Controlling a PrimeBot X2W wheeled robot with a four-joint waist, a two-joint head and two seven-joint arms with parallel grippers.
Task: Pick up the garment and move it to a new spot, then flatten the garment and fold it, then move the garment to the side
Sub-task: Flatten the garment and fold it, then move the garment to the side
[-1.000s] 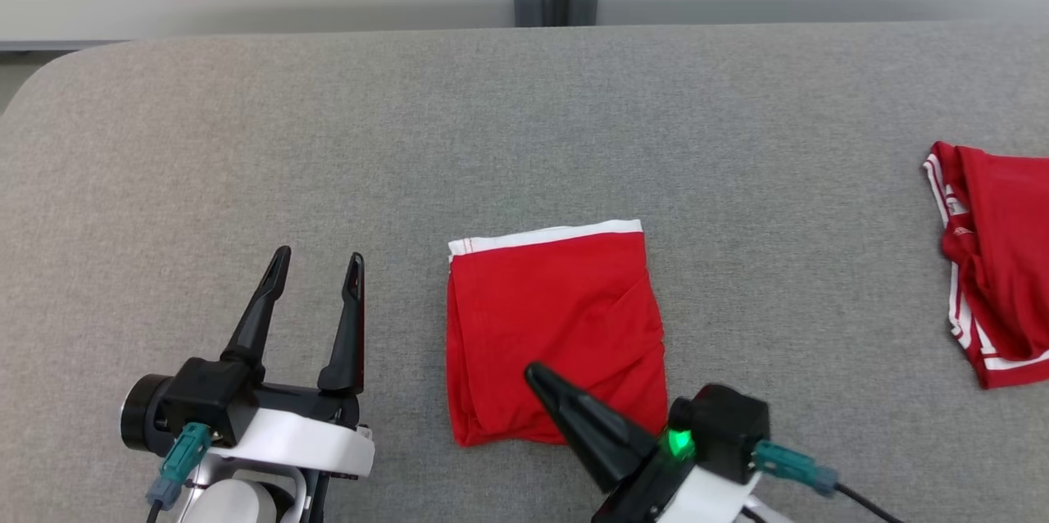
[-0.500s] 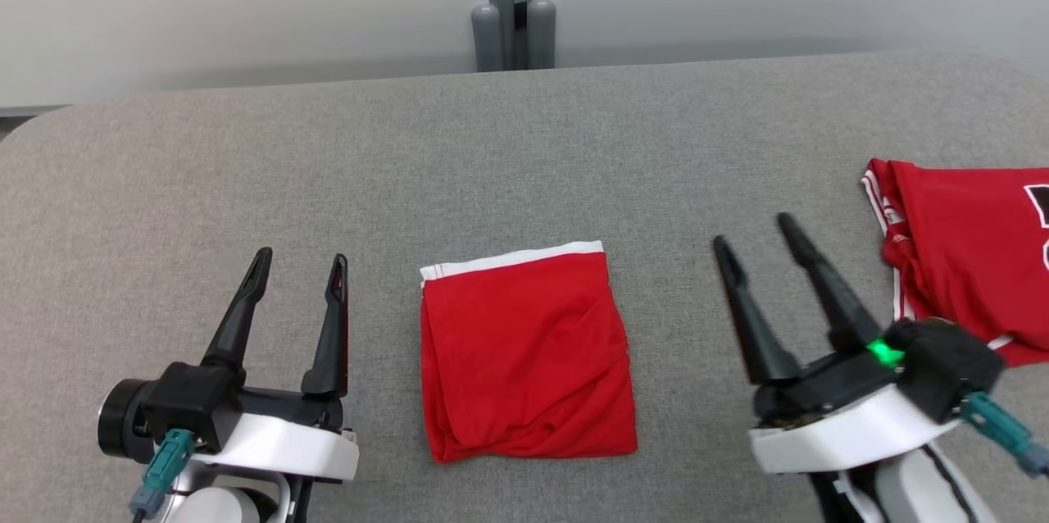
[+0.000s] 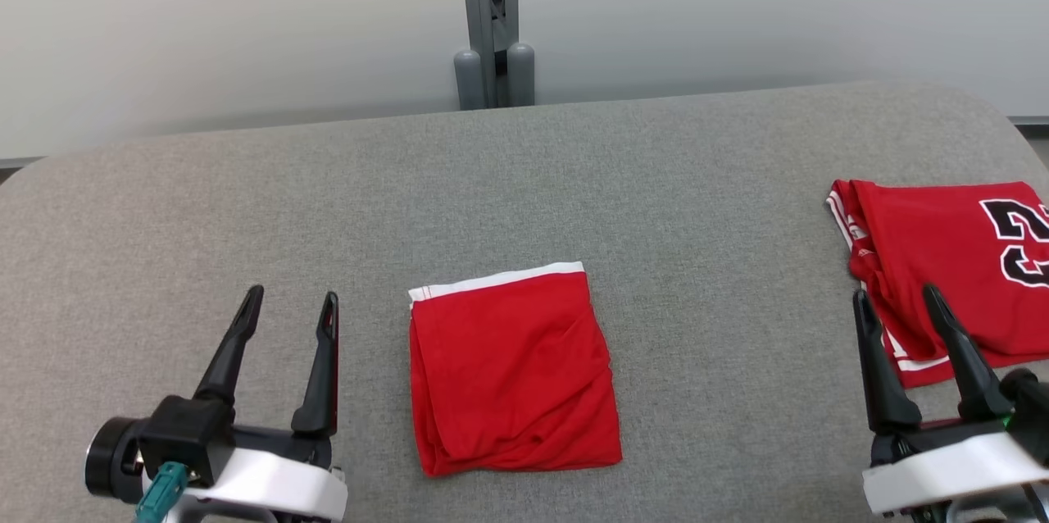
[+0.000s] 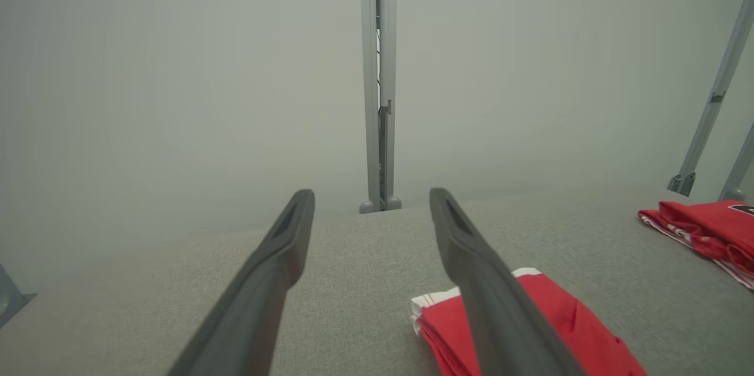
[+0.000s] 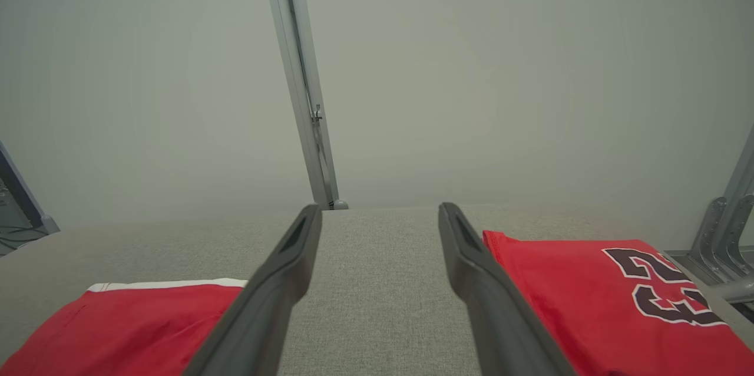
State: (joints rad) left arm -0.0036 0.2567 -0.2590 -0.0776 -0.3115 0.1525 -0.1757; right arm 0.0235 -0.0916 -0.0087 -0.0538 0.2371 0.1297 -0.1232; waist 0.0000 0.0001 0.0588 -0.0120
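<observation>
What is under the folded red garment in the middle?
The garment lies flat on the gray table, which shows all around it. The patch directly beneath is covered, so nothing more can be seen.

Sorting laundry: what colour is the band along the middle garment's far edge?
White band, clearest in the head view.

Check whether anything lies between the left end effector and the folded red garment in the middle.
Nothing visible does. Only bare grey fabric tabletop separates the open left end effector from the folded red white-banded garment. The red numbered jersey lies beyond it, to the right.
</observation>
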